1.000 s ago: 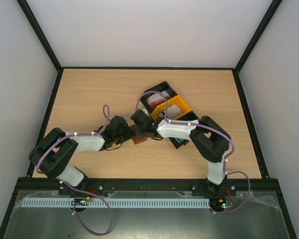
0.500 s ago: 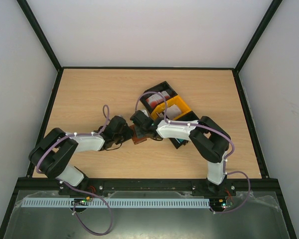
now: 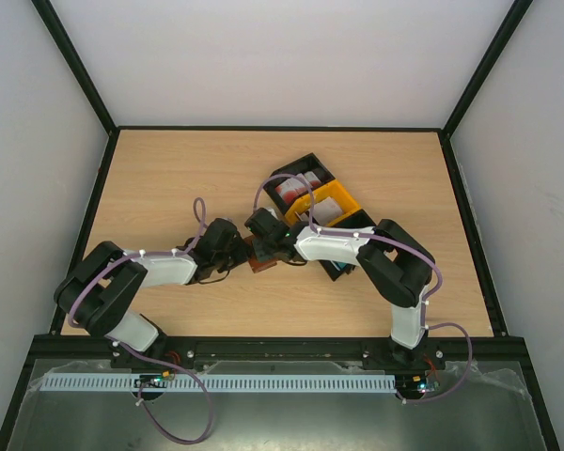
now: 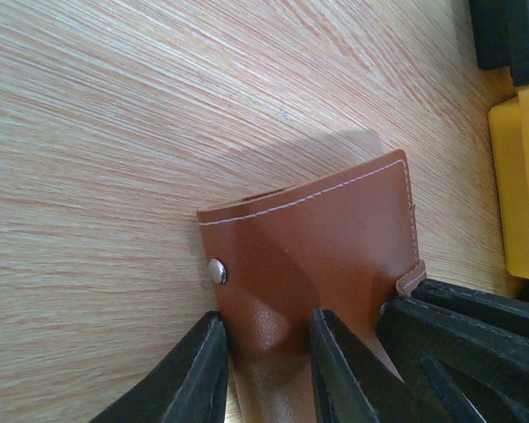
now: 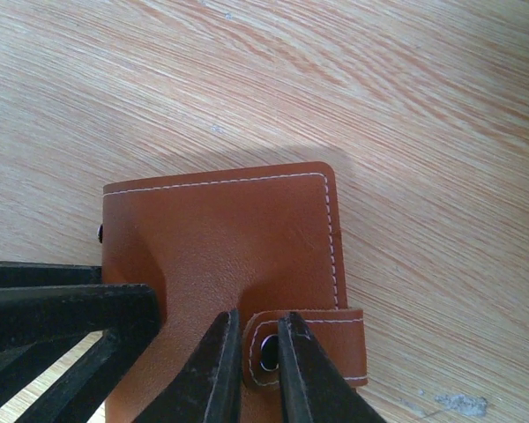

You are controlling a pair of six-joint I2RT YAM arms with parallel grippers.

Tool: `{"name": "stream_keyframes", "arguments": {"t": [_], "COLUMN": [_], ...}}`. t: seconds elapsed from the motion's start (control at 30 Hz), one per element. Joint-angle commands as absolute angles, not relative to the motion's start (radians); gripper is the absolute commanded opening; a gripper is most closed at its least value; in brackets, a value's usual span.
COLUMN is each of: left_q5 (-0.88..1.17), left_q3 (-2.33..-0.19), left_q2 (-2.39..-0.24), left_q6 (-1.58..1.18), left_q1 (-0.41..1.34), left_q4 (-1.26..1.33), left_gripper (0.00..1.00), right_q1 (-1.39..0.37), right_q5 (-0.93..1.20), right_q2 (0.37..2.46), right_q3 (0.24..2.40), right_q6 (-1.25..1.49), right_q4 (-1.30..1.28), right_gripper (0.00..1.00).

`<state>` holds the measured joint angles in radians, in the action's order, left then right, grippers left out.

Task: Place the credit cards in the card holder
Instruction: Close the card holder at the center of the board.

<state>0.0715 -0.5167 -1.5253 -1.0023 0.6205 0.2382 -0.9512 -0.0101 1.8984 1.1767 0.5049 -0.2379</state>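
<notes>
Barely budged since a second ago. Still pinching small brown leather card holder (image 4: 317,238) with left end effector (image 4: 266,352), opening right end effector over its snap tab (image 5: 348,339). Probably unsnapping it to open up.

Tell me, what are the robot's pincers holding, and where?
Only the left one holds the brown card holder. The left pincer grips its edge beside the metal stud. The right pincer is opening over its snap tab.

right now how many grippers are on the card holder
2. The left gripper clamps one edge of the card holder; the right gripper is opening at its snap tab. No others in view.
</notes>
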Motion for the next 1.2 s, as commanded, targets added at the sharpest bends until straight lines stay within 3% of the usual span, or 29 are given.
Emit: {"name": "stream_keyframes", "arguments": {"t": [0.0,0.23,0.4,0.73,1.17], "left_q5": [0.077,0.078,0.077,0.077,0.078], "left_q3": [-0.455,-0.454,-0.453,-0.449,-0.448], "left_q2": [-1.572,-1.572,-1.57,-1.564,-1.563], "left_q6": [-0.994,-0.993,-0.993,-0.993,-0.992], "left_q1": [0.617,0.618,0.616,0.616,0.615], "left_q4": [0.023,0.025,0.023,0.023,0.024], "left_gripper": [0.3,0.3,0.29,0.29,0.29], "right_q1": [-0.963,-0.963,-0.963,-0.957,-0.882], "right_q5": [0.0,0.014,0.002,-0.052,0.066], "right_q2": [1.911,1.89,1.865,1.806,1.759], "right_q3": [1.202,1.193,1.18,1.111,1.007], "right_q6": [0.511,0.516,0.535,0.62,0.772], "right_q4": [-0.264,-0.249,-0.233,-0.158,-0.029], "right_gripper": [0.15,0.28,0.3,0.15,0.11]}}
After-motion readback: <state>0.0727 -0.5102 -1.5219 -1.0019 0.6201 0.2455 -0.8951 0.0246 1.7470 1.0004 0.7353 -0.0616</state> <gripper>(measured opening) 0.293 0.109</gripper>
